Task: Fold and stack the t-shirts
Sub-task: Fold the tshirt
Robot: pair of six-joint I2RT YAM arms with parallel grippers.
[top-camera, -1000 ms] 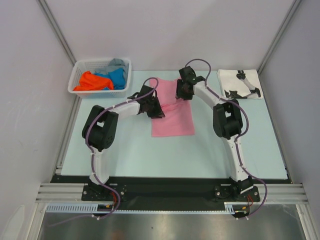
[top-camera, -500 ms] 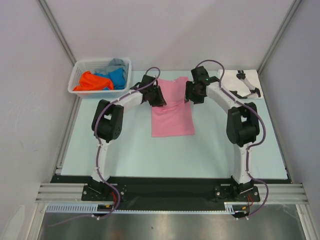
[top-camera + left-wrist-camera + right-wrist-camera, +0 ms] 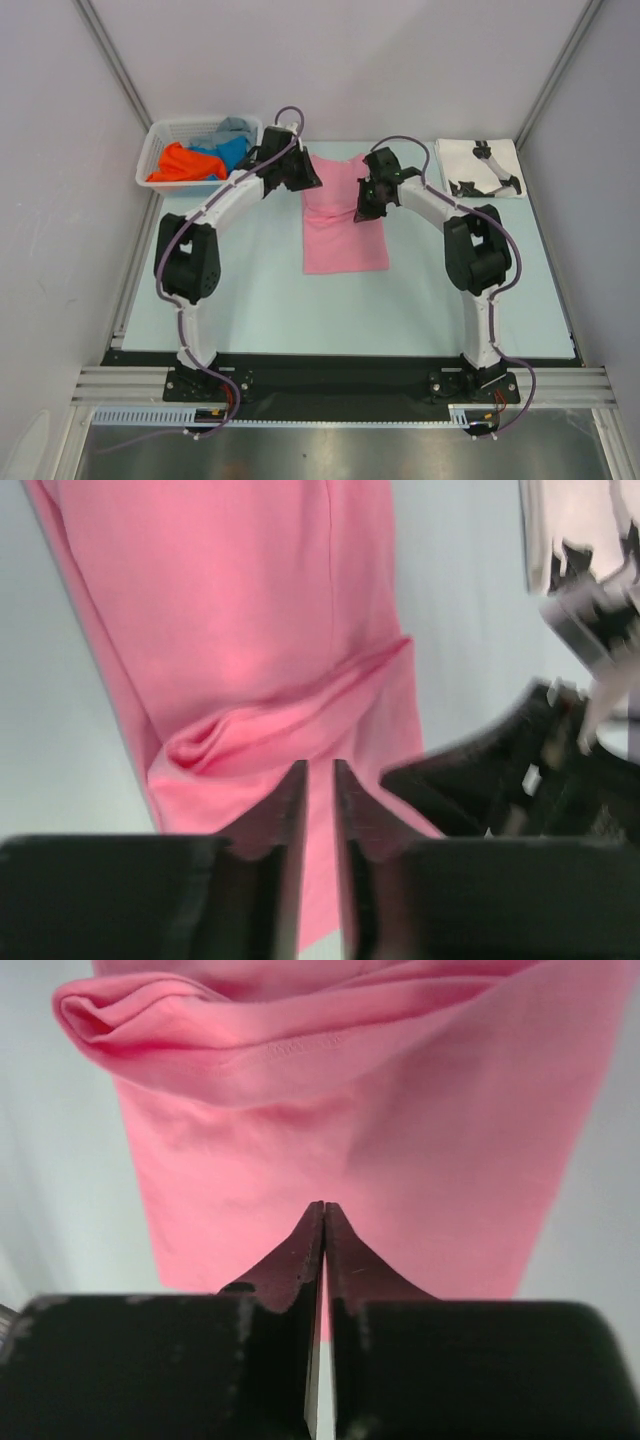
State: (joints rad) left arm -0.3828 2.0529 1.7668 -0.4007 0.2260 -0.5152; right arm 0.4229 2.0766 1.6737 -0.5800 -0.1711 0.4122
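The pink shirt [image 3: 345, 235] lies on the desk [image 3: 250, 290], mid-way across and toward the far side, already narrowed to a long strip; a soft fold [image 3: 250, 1045] crosses it about half-way along. It looks thin, light and limp; it will likely sag and drag rather than keep any shape, and a single pinch may well lift only the top layer. I judge the best hold to be at the two far corners or at the side edges by the fold, both layers taken together, so the cloth hangs evenly between the hands.

The left hand [image 3: 298, 176] is at the shirt's far left corner, jaws a narrow slit apart with nothing seen between them; the right hand [image 3: 366, 205] is over the right edge, jaws pressed tip to tip, no cloth showing in the pinch.

Counted: one pink shirt on the desk; one white shirt [image 3: 465, 160] with black print, folded, at the far right; three in the basket [image 3: 195, 124], orange [image 3: 178, 163], blue [image 3: 232, 152] and grey [image 3: 232, 127]; five shirts in all, one basket, two hands.
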